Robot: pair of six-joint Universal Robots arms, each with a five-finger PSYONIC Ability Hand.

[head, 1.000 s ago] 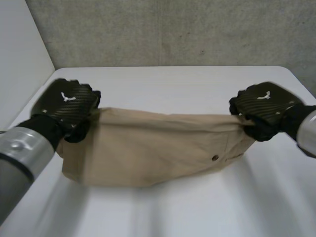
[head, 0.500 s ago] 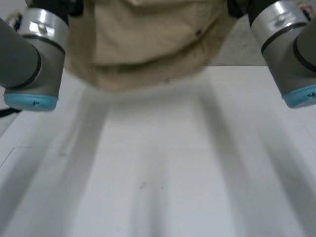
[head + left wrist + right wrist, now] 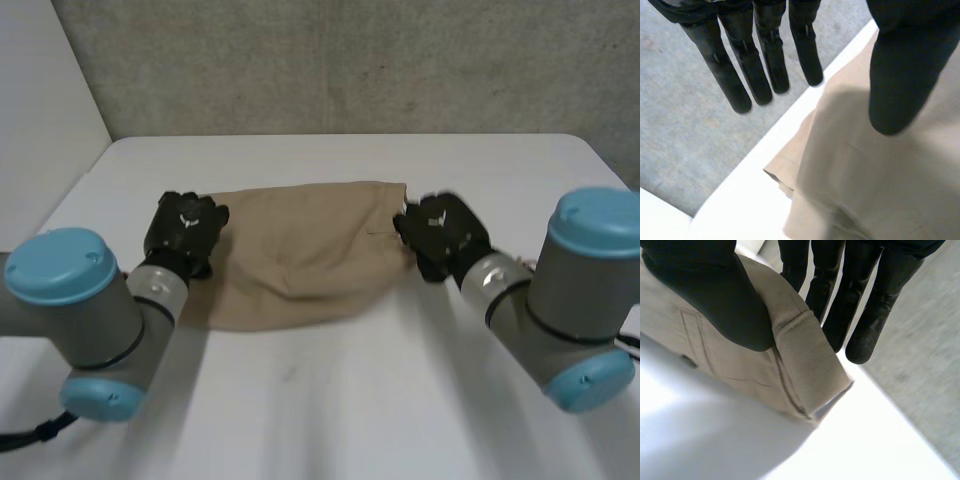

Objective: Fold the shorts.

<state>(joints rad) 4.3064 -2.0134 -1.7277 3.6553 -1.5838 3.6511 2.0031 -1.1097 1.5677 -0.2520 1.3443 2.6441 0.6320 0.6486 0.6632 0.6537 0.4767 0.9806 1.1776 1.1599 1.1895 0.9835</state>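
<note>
The tan shorts [image 3: 300,250] are lying in a soft heap on the white counter [image 3: 330,400], between the two hands. The left hand [image 3: 186,226] is sitting at the shorts' left edge. Its fingers [image 3: 765,75] are pointing straight out, apart from the thumb, and are holding nothing, with the thumb hanging just over the cloth. The right hand [image 3: 440,232] is gripping the far right corner. Its thumb is pressing the thick band edge against its straight fingers, so that corner is standing up off the counter. A pocket seam and a small dark button [image 3: 688,360] are showing near that thumb.
</note>
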